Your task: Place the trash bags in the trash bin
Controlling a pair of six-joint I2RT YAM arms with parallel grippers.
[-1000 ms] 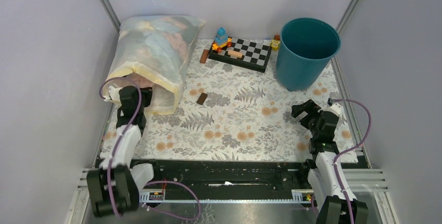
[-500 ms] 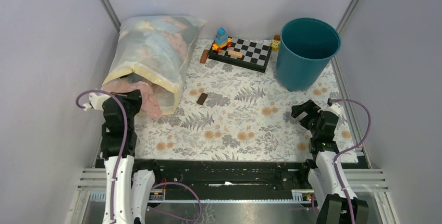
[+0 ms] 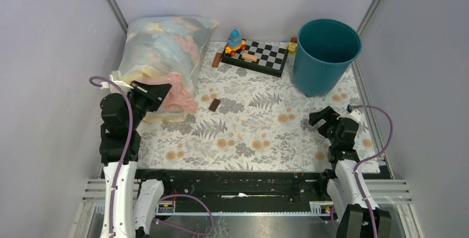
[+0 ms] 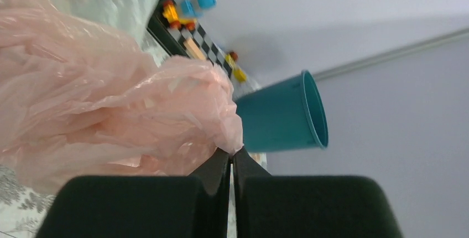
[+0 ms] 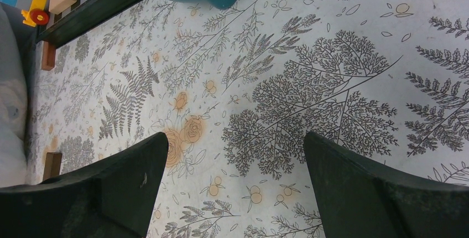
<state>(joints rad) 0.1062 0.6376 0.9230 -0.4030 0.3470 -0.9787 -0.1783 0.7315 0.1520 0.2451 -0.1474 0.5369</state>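
My left gripper (image 3: 160, 90) is shut on the pale-pink trash bag (image 3: 176, 93), pinching a corner of it at the mouth of the big milky sack; in the left wrist view the gripper (image 4: 232, 155) is shut and the crinkly pink bag (image 4: 110, 110) spreads to the left above it. The teal trash bin (image 3: 325, 55) stands upright at the back right and shows on its side in the left wrist view (image 4: 282, 117). My right gripper (image 3: 322, 119) is open and empty above the floral cloth in front of the bin, its jaws spread wide in the right wrist view (image 5: 235, 166).
A large milky-yellow sack (image 3: 160, 55) with coloured contents lies at the back left. A checkered board (image 3: 257, 56) with a toy car (image 3: 235, 41) and small blocks sits at the back centre. A brown block (image 3: 214, 104) lies on the floral cloth (image 3: 254, 127).
My left arm has swung up and to the right, drawing the pink bag out of the milky sack's mouth. The right arm has not moved.
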